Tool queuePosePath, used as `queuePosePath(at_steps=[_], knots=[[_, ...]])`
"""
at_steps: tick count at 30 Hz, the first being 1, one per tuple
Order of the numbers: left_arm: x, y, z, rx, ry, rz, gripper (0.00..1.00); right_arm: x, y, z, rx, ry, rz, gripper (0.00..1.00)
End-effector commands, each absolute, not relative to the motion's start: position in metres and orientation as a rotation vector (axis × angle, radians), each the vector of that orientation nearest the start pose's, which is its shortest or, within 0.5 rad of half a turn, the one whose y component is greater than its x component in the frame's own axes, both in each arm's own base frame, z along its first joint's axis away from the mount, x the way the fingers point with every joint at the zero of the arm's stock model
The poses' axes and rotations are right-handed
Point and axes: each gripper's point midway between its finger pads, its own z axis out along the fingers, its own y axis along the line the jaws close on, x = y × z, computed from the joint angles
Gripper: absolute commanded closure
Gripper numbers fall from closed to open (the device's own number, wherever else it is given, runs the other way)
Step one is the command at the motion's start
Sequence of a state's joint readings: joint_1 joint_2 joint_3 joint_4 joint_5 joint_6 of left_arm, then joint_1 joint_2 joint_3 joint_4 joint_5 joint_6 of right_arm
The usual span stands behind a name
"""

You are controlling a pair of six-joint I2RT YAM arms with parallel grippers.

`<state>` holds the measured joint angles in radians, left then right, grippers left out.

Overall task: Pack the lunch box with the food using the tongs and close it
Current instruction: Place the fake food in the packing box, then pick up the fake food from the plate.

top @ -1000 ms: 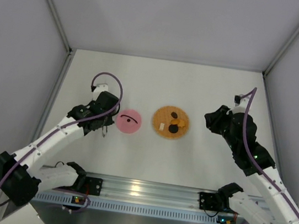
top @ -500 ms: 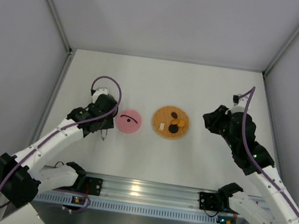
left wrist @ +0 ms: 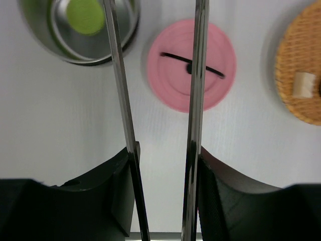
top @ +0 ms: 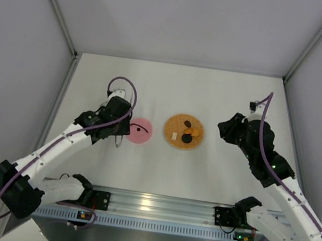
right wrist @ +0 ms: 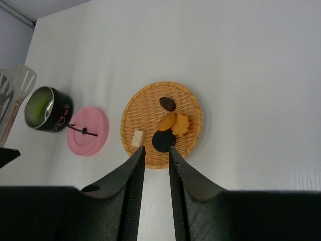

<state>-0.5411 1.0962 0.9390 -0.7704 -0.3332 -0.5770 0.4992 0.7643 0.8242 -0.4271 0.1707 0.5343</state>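
Note:
My left gripper [left wrist: 165, 150] is shut on the silver tongs [left wrist: 120, 75], whose two arms stand spread and reach over the table. The steel lunch box [left wrist: 55, 37] sits at the upper left of the left wrist view, with a green food piece [left wrist: 86, 15] inside. Its pink lid [left wrist: 173, 85] lies flat beside it, under the tongs' right arm. Black, orange and pale yellow food [right wrist: 163, 141] rests on the orange woven plate [right wrist: 188, 98]. My right gripper [right wrist: 156, 148] hovers open and holds nothing to the right of the plate. From above, my left arm hides the lunch box.
From above, the pink lid [top: 140, 131] and the plate [top: 178, 123] lie side by side mid-table. Grey walls close in the left, right and back. A metal rail [top: 155, 203] with both arm bases runs along the near edge.
My left arm has shifted a little right toward the pink lid, with the tongs still in its gripper. The right arm has barely moved.

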Motion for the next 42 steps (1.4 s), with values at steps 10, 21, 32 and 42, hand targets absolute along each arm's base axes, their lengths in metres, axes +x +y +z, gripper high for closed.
queuePosePath(at_steps=[10, 21, 32, 42], knots=[[0.229, -0.260, 0.178, 0.274, 2.390, -0.316, 0.45, 0.266, 0.138, 0.262, 0.138, 1.924, 0.546, 0.76], [0.195, -0.295, 0.134, 0.384, 2.485, -0.288, 0.41, 0.265, 0.134, 0.259, 0.143, 1.926, 0.526, 0.75], [0.184, -0.288, 0.102, 0.375, 2.546, -0.232, 0.41, 0.265, 0.133, 0.254, 0.144, 1.934, 0.517, 0.75], [0.180, -0.279, 0.085, 0.358, 2.576, -0.195, 0.42, 0.266, 0.134, 0.249, 0.143, 1.943, 0.512, 0.76]])
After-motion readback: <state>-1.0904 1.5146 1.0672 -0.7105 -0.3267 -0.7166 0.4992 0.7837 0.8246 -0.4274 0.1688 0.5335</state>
